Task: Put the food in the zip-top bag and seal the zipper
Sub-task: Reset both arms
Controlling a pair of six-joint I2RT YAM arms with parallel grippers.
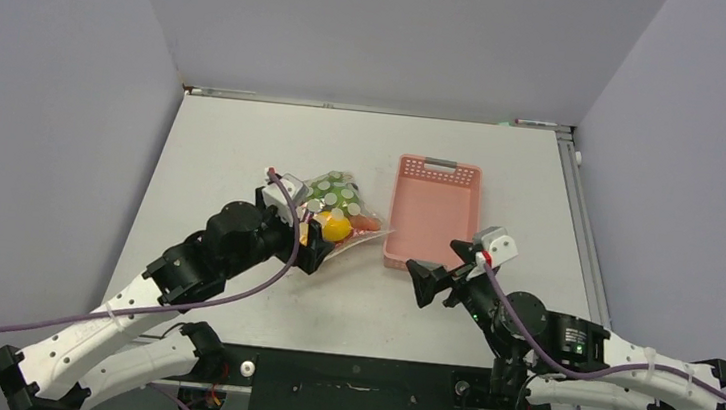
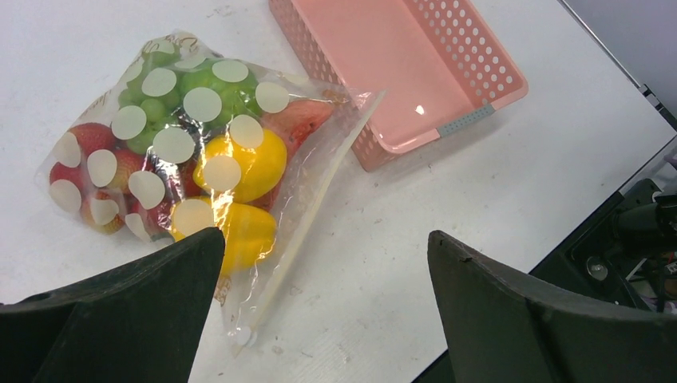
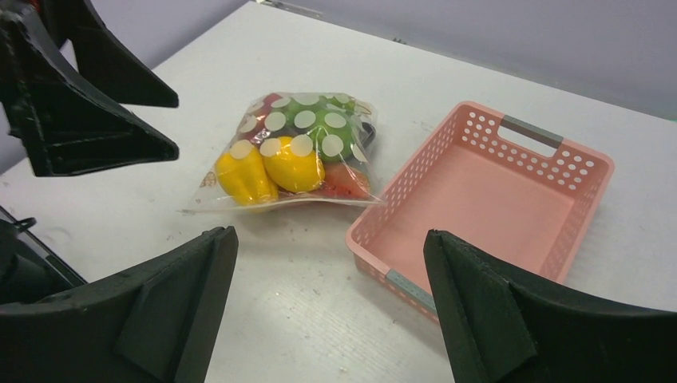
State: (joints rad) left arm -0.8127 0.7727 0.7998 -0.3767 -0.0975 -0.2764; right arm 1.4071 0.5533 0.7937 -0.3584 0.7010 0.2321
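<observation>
Colourful toy produce (image 2: 255, 159) fills the clear polka-dot plastic bag (image 2: 319, 152) mid-table — whitish zipper strip (image 2: 308, 215) seemingly sealed; left gripper (image 2: 325, 239) and right gripper (image 3: 331, 235) gape empty.

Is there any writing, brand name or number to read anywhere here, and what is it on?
No text here can be read.
zip-top bag: only plain white dots; faint golden marks near its far edge are too blurred to read.
pink basket: its grey strips show no lettering.
</observation>
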